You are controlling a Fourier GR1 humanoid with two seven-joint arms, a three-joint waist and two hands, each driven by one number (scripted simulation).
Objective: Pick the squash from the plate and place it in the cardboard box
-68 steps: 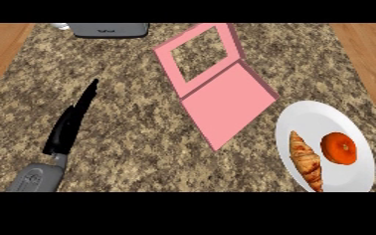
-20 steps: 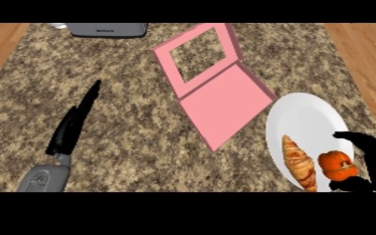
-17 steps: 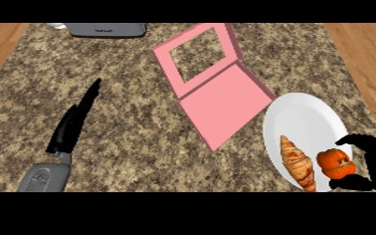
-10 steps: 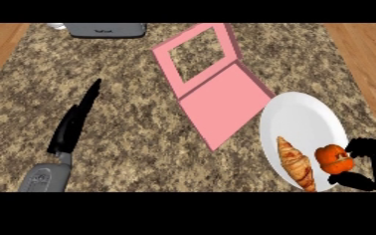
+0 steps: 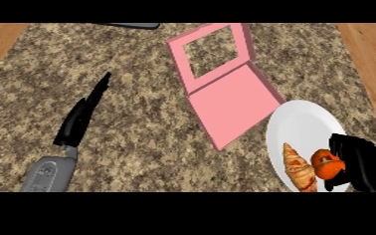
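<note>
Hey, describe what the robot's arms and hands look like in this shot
The left hand is glossy black with slim, tapering fingers, on a grey forearm with a rounded, paler panel. The right hand is the same black, blockier in outline; its forearm is out of view. No cables show, but the panel has faint markings.

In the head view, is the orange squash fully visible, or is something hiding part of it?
Head view: the right hand curls around the squash and hides its right side; the croissant beside it on the plate shows unobstructed, apart from the frame's lower edge.

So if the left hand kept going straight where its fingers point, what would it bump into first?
Probably nothing: the left hand points up and slightly right across bare counter. The pink box sits off to its right, though depth is hard to judge.
</note>
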